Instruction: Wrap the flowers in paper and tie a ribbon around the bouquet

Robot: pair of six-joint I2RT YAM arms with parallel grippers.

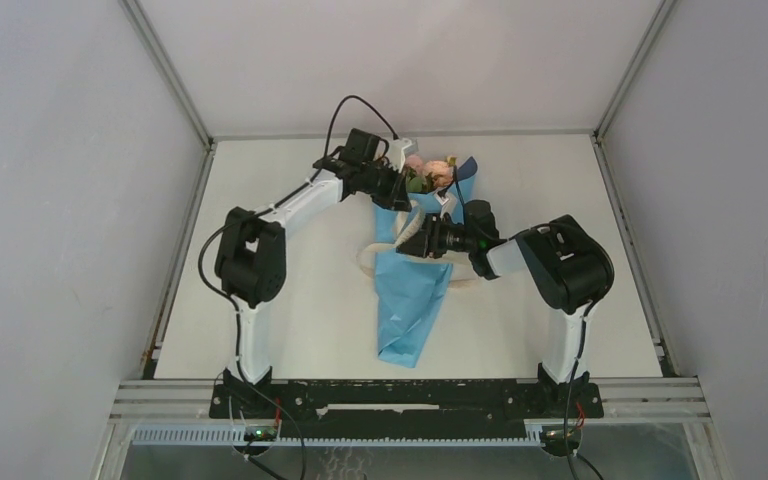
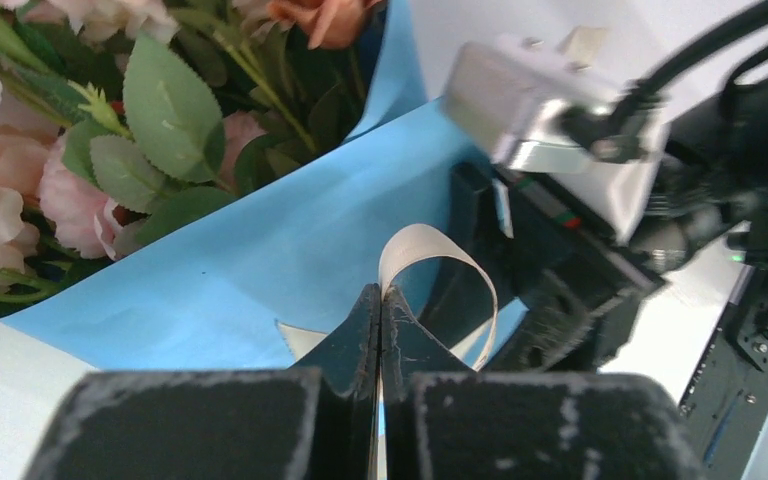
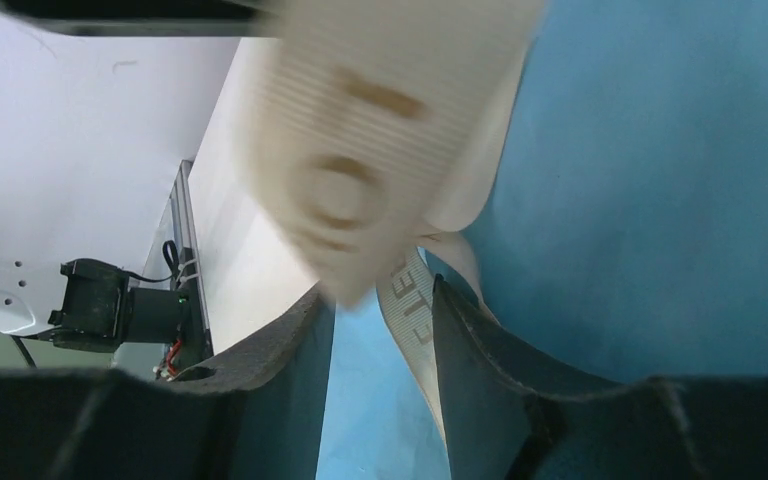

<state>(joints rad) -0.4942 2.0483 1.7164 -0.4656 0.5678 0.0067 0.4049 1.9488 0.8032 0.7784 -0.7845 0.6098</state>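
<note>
Left gripper [image 2: 380,292]: was pinched shut on the ribbon [image 2: 440,250].
Right gripper [image 3: 378,305]: jaws stood apart, ribbon between them.
Bouquet [image 1: 408,290]: lay mid table [image 1: 290,320], wide end toward far edge.

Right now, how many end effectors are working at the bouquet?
2. The left end effector, shut on the ribbon, is beside the flowers; the right end effector, open around the ribbon, is halfway down the bouquet.
</note>
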